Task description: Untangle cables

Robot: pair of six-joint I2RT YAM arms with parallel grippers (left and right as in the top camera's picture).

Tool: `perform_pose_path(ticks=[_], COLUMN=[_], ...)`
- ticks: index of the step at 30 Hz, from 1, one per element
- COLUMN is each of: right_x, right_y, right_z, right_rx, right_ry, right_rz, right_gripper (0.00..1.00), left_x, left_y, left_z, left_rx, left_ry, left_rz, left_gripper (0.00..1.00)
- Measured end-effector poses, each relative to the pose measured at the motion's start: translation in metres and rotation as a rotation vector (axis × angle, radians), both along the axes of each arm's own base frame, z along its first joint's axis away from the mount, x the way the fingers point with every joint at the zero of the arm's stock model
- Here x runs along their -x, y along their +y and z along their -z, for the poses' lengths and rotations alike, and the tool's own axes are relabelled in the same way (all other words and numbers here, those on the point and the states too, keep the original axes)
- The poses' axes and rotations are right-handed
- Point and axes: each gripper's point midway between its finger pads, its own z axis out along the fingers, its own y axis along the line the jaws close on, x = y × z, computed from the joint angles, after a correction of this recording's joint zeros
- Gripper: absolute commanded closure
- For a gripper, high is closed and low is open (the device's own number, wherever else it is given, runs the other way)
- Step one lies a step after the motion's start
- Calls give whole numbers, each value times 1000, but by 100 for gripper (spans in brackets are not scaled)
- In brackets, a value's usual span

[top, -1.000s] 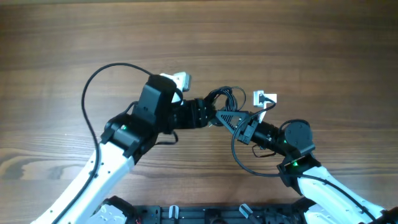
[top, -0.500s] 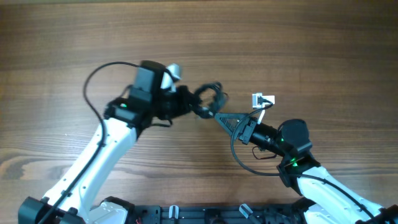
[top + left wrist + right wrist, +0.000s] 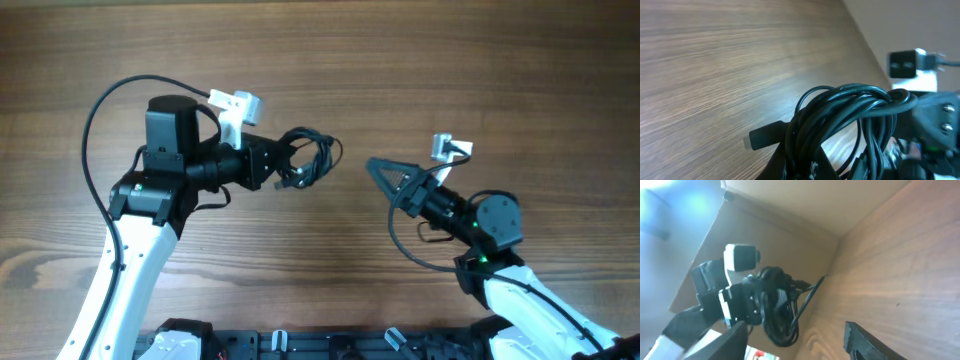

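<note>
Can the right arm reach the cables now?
Probably yes: the open right end effector points toward the cables, which the left end effector holds, and nothing stands between them.

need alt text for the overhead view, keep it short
The left hand grips a bunch of thin black cables over a brown wooden table. The right hand sits apart to its right, open and empty.

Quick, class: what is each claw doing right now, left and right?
Left claw: closed, holding the bundle of cables.
Right claw: open, holding nothing.
</note>
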Motion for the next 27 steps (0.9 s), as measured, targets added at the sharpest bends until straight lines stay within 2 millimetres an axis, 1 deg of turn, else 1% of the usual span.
perform_pose_path(ticks=[3, 6, 7, 8, 9, 10, 11, 12, 13, 14, 15, 16, 17, 20, 21, 22, 23, 24, 25, 26, 27], right_x=[2, 1, 1, 2, 3, 4, 4, 4, 3, 2, 5, 8, 9, 0, -3, -9, -17, -21, -22, -23, -26], right_y=[10, 15, 16, 18, 20, 21, 22, 23, 24, 24, 25, 26, 26, 19, 13, 2, -17, -28, -32, -37, -41], right_z=[3, 2, 3, 3, 4, 4, 5, 9, 19, 33, 56, 66, 70, 59, 58, 64, 78, 85, 85, 79, 64], right_rx=[-31, -63, -69, -73, -76, -76, -76, -61, -28, 11, 81, 119, 133, 155, 161, 177, 195, 206, 210, 206, 197], right_ry=[62, 99, 108, 118, 125, 127, 130, 144, 169, 211, 278, 322, 336, 267, 252, 261, 289, 299, 285, 235, 148], right_rz=[15, 42, 42, 42, 40, 37, 35, 36, 40, 49, 44, 37, 30, 21, 28, 64, 120, 148, 149, 143, 132], right_gripper=[39, 43, 47, 53, 63, 78, 89, 95, 95, 96, 96, 96, 96, 96, 91, 67, 38, 27, 22, 16, 15], left_x=[9, 18, 20, 24, 28, 31, 38, 41, 42, 41, 37, 34, 30, 19, 18, 17, 15, 15, 15, 17, 18], left_y=[-8, -16, -19, -24, -28, -32, -40, -45, -49, -52, -52, -51, -47, -31, -25, -20, -10, -3, 0, 1, 0], left_z=[-7, -14, -15, -16, -16, -16, -17, -18, -20, -22, -24, -23, -21, -20, -20, -23, -28, -32, -34, -35, -35], left_rx=[38, 82, 88, 94, 98, 101, 104, 105, 106, 109, 105, 105, 106, 124, 128, 135, 142, 144, 147, 150, 153], left_ry=[-31, -40, -39, -38, -37, -36, -37, -43, -61, -83, -111, -111, -104, -57, -45, -38, -41, -44, -46, -41, -33], left_rz=[80, 146, 160, 181, 200, 215, 251, 269, 286, 295, 288, 274, 252, 165, 144, 123, 87, 65, 54, 53, 55], left_gripper=[96, 96, 96, 96, 96, 96, 96, 96, 96, 96, 96, 96, 96, 94, 94, 95, 95, 95, 95, 95, 95])
